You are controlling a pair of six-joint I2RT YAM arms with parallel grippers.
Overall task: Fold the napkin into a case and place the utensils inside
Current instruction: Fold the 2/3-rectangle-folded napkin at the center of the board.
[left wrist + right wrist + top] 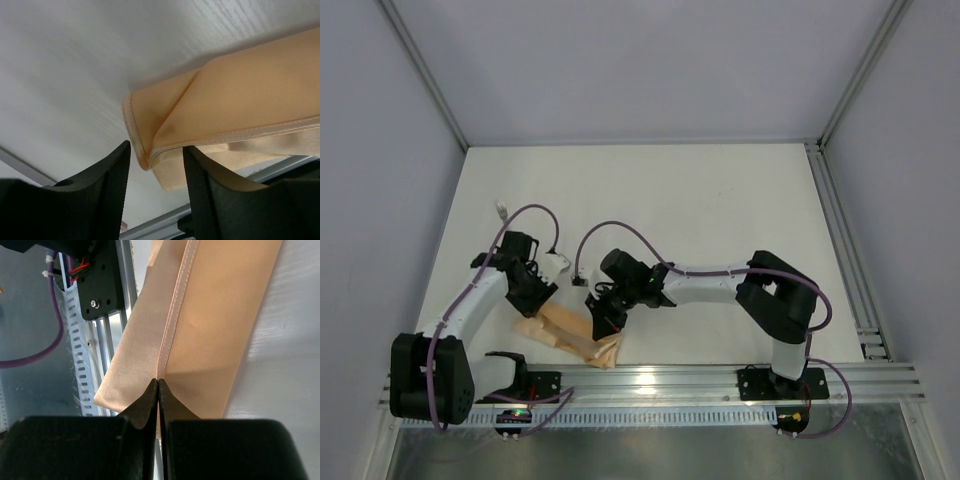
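Observation:
The peach napkin point(560, 330) lies folded in layers at the table's near edge, close to the metal rail. My left gripper point(542, 300) is at its left end. In the left wrist view the left gripper point(156, 146) stands open, and a hemmed corner of the napkin point(250, 85) hangs loose between the fingers point(112, 180). My right gripper point(598, 322) is at the cloth's right part. In the right wrist view the right gripper point(158, 382) is shut on the stitched hem of the napkin point(220, 315). The utensils are out of view.
An aluminium rail point(720, 380) runs along the table's near edge, with a perforated cable duct point(75, 340) and a purple cable point(30, 357) just beyond it. Another rail point(850, 260) lines the right side. A small white connector sits on the left arm's cable.

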